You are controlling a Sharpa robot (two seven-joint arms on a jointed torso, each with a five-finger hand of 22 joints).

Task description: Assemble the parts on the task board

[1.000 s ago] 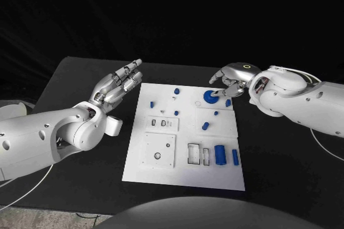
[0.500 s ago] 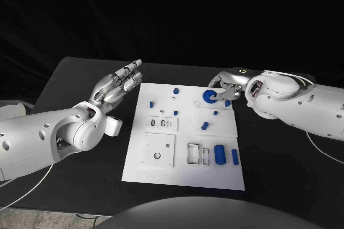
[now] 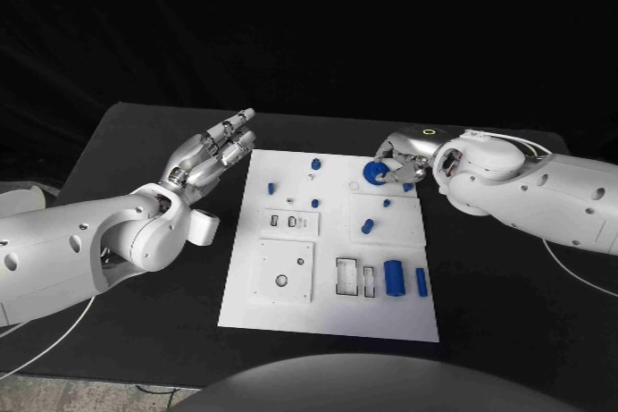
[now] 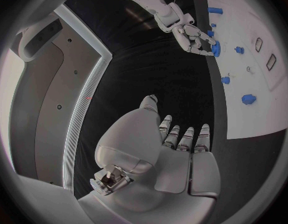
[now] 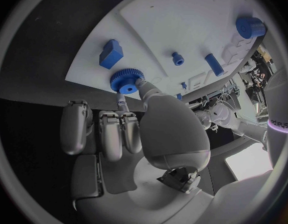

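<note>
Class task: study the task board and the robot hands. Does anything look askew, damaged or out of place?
Nothing stands out. The task board lies flat and undamaged, with blue parts spread across it. The right robot hand pinches a blue gear at the board's far edge; the left robot hand is open beside the board.

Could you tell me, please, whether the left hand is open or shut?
Open: the left hand holds nothing, its fingers straight, beside the task board.
</note>
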